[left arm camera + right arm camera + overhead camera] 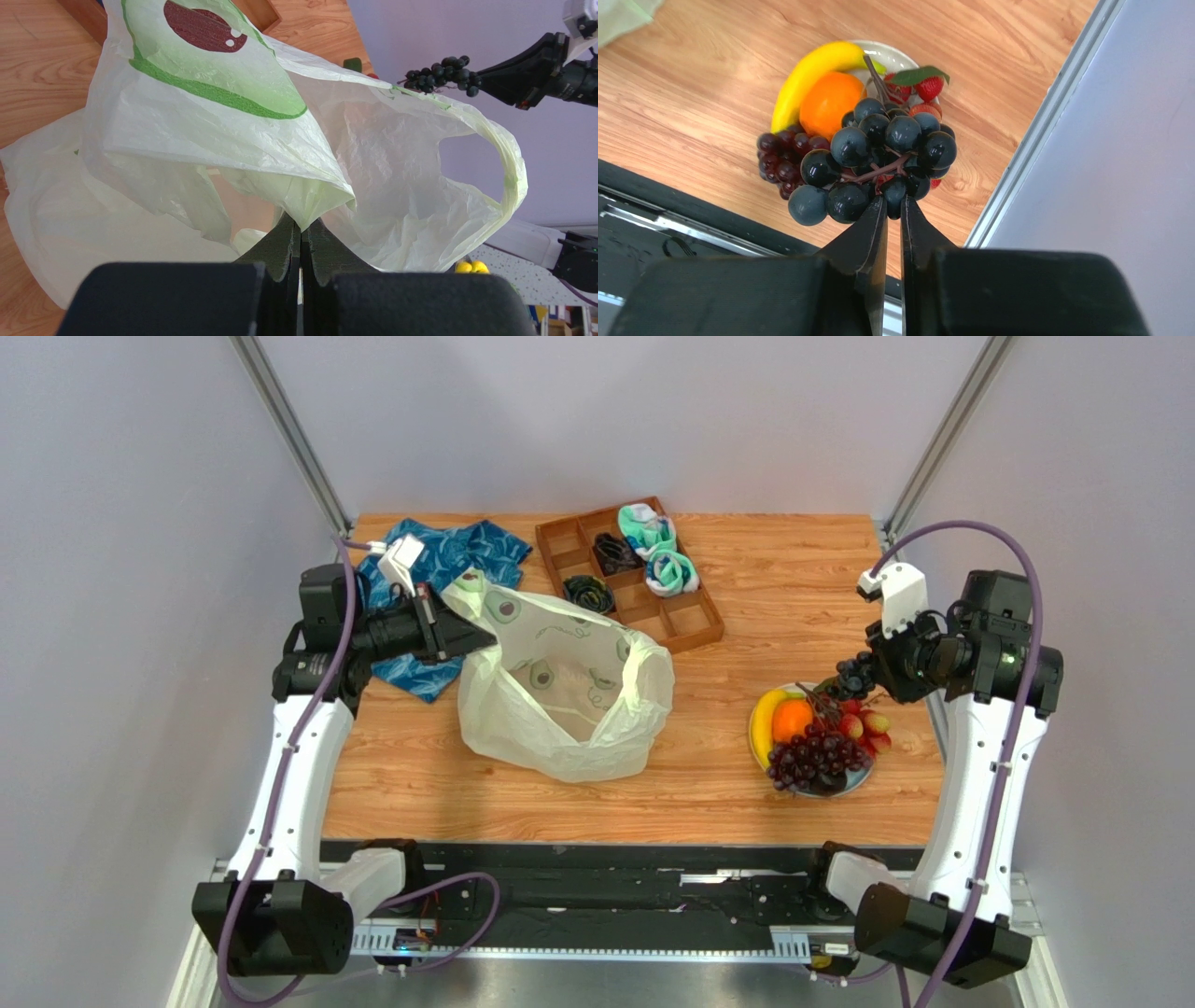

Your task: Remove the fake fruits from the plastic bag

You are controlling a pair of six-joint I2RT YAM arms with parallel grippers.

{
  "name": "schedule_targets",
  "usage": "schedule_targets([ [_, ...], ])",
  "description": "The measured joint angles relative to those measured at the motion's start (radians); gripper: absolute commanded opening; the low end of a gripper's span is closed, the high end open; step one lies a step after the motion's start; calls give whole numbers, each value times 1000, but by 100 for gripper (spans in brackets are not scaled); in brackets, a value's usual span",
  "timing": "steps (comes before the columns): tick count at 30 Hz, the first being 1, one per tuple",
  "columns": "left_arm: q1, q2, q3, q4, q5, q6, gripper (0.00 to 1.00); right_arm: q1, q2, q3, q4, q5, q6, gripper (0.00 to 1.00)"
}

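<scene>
Hovering, right claw (892, 204) pinches dark grapes (878, 150); left claw (302, 234) grips bag (393, 161).

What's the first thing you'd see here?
The big crinkly bag sits mid-table, its edge pinched by the left gripper. On the right, dark grapes dangle from the right gripper over a plate holding a banana and an orange.

Robotics lab cell: twin robot arms (298, 756) on rail (603, 893), wooden table (800, 602), plain grey walls (617, 420), metal frame posts (291, 427).
</scene>
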State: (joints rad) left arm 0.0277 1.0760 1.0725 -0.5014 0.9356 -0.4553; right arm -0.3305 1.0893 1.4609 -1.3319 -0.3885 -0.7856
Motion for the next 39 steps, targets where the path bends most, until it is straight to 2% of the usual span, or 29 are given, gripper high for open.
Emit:
schedule_targets([
  [14, 17, -36, -39, 5, 0, 1, 0, 0, 119, -127, 85, 119, -18, 9],
  [25, 23, -43, -40, 4, 1, 1, 0, 0, 160, -130, 209, 126, 13, 11],
  [33, 32, -75, -59, 3, 5, 0, 0, 0, 160, -248, 293, 87, 41, 15],
  [39, 34, -89, -61, 4, 7, 0, 0, 0, 92, -319, 301, 45, 35, 19],
])
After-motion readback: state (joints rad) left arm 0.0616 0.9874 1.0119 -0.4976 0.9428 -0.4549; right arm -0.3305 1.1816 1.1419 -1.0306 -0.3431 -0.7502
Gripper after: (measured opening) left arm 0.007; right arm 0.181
